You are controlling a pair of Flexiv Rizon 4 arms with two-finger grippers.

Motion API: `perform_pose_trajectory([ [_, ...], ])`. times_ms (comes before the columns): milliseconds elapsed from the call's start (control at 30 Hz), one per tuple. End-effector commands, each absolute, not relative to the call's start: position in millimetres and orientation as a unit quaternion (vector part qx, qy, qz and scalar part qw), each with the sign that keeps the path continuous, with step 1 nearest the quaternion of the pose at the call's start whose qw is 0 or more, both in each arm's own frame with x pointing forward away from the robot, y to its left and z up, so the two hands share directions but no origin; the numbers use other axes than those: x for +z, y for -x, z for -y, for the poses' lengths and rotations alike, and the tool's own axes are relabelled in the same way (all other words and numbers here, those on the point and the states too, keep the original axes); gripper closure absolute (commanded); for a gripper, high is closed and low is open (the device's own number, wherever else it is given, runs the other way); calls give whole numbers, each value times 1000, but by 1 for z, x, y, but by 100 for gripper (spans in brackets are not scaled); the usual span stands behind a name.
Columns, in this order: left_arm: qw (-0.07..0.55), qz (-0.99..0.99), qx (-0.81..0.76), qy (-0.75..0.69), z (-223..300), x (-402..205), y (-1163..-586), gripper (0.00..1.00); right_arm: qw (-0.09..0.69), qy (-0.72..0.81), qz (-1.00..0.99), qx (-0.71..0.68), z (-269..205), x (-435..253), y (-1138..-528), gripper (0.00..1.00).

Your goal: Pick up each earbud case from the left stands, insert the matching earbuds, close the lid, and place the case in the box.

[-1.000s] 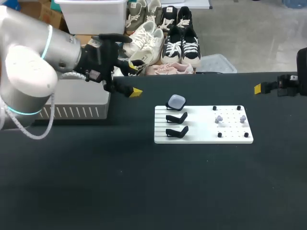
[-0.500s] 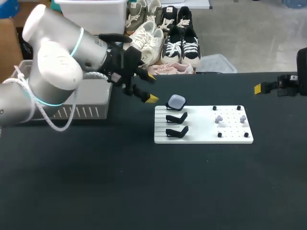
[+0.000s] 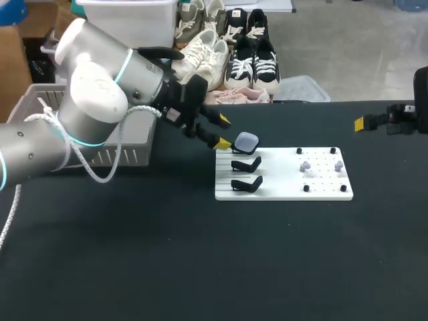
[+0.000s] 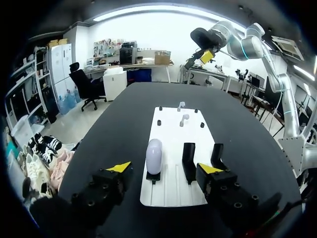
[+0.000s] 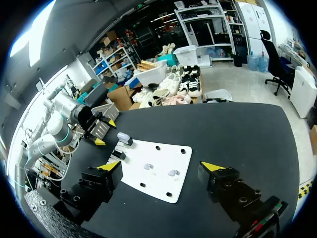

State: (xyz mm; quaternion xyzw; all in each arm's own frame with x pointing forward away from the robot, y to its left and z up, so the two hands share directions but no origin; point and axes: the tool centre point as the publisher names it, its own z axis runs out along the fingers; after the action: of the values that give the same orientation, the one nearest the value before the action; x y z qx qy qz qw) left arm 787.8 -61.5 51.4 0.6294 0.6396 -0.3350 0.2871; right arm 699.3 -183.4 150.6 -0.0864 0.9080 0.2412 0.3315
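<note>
A pale lavender earbud case (image 3: 246, 141) sits shut on the back stand of the white board (image 3: 283, 189). Two black stands (image 3: 246, 164) in front of it are bare. Two small earbuds (image 3: 305, 165) stand on pegs at the board's right half. My left gripper (image 3: 223, 132) is just left of the case, open, its fingers apart from it. In the left wrist view the case (image 4: 154, 156) lies slightly ahead of the left gripper (image 4: 163, 168), nearer one fingertip. My right gripper (image 5: 162, 166) is open and empty, well off the board (image 5: 153, 168) at the table's far right.
A grey slatted basket (image 3: 124, 155) stands at the table's back left, behind my left arm. The black table (image 3: 200, 267) stretches wide in front of the board. My right arm's gripper (image 4: 205, 54) shows far beyond the board in the left wrist view.
My left arm has swung right from over the basket to the case, and its fingers have drawn in slightly. The right arm has not moved.
</note>
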Motion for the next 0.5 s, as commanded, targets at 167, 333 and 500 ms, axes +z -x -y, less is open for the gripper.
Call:
perform_pose_trajectory([
  [167, 292, -639, -344, -623, 70, 36, -796, 20, 331, 88, -907, 243, 185, 150, -700, 0],
  [333, 300, -639, -349, -617, 74, 33, -799, 31, 331, 88, -907, 243, 185, 150, -700, 0],
  [500, 303, -637, -351, -616, 77, 32, -799, 35, 331, 88, -907, 243, 185, 150, -700, 0],
])
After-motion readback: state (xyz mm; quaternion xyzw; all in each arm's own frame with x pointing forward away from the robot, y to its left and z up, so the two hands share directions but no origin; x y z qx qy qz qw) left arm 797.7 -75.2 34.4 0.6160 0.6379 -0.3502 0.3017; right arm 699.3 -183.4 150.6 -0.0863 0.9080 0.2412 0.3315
